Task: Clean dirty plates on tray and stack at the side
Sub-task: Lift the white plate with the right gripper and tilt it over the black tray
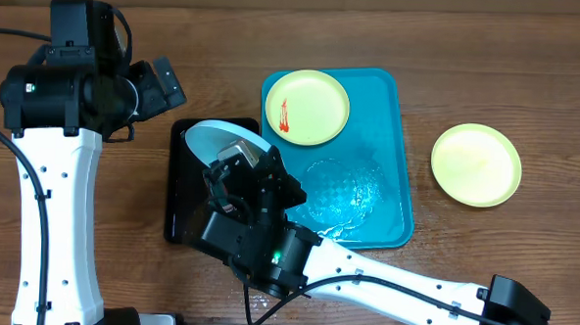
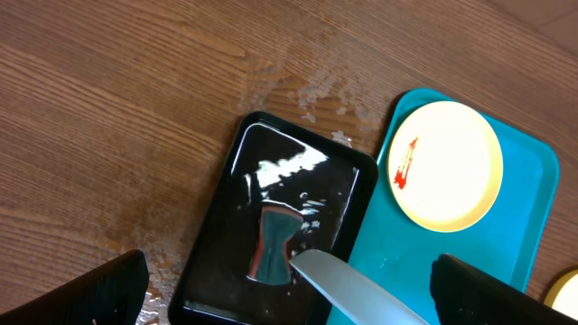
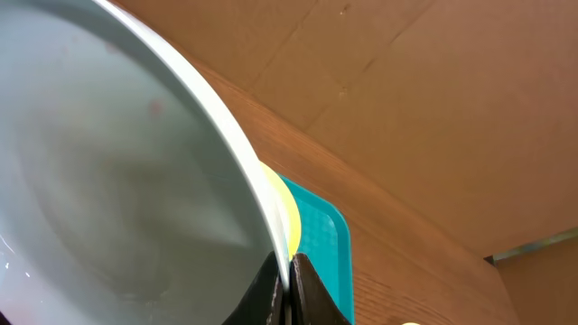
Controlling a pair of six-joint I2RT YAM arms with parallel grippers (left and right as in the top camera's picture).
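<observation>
The blue plate (image 3: 108,181) fills the right wrist view, its rim pinched tight between the fingers of the right gripper (image 3: 289,280). It hangs tilted over the far half of the black tray (image 1: 182,212). The left gripper (image 1: 164,83) stands wide, holding nothing, above bare table (image 1: 452,52) just past the black tray's far left corner. A smeared yellow plate (image 1: 306,106) sits in the far left corner of the tray (image 1: 400,158), close to its rim; the tray's near half is wet and open. A clean yellow plate (image 1: 476,165) lies on the table off the tray's right edge, apart from it.
</observation>
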